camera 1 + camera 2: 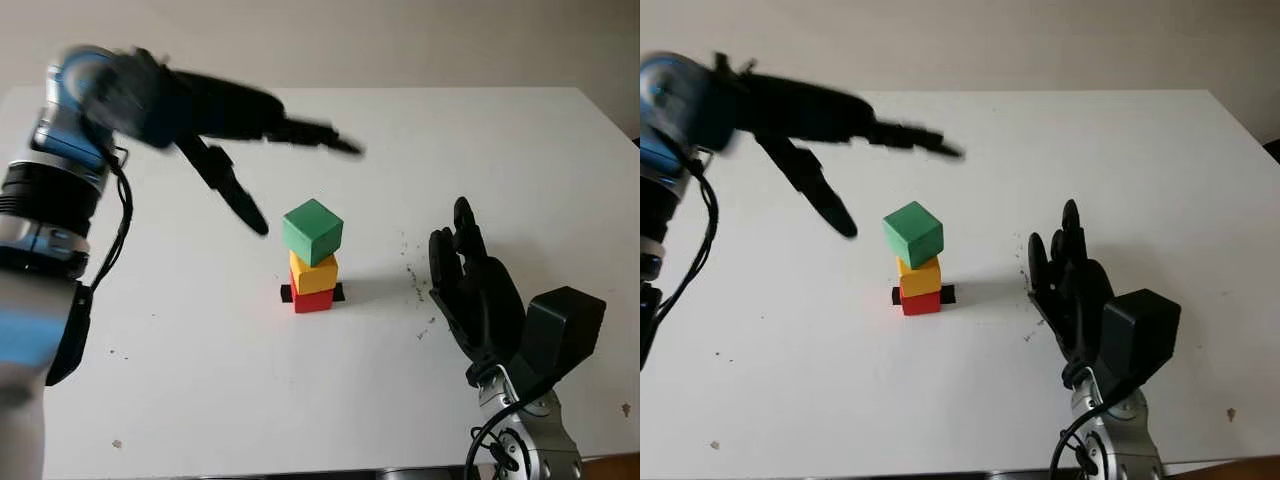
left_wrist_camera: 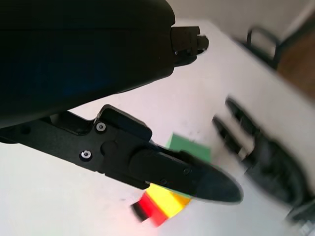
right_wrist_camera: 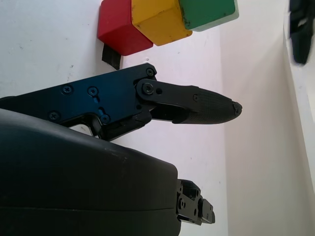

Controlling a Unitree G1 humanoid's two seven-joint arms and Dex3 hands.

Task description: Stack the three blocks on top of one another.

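White table | pale wall behind | left hand open | right hand open

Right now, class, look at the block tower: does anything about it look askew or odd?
Yes. The green block on top is twisted relative to the yellow block and red block beneath it, overhanging their edges. The left robot hand is open above the table; the right robot hand is open beside the tower.

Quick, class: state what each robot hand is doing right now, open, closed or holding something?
Left hand: open, holding nothing, in the air beside the green block.
Right hand: open, holding nothing, on the stack's other side.
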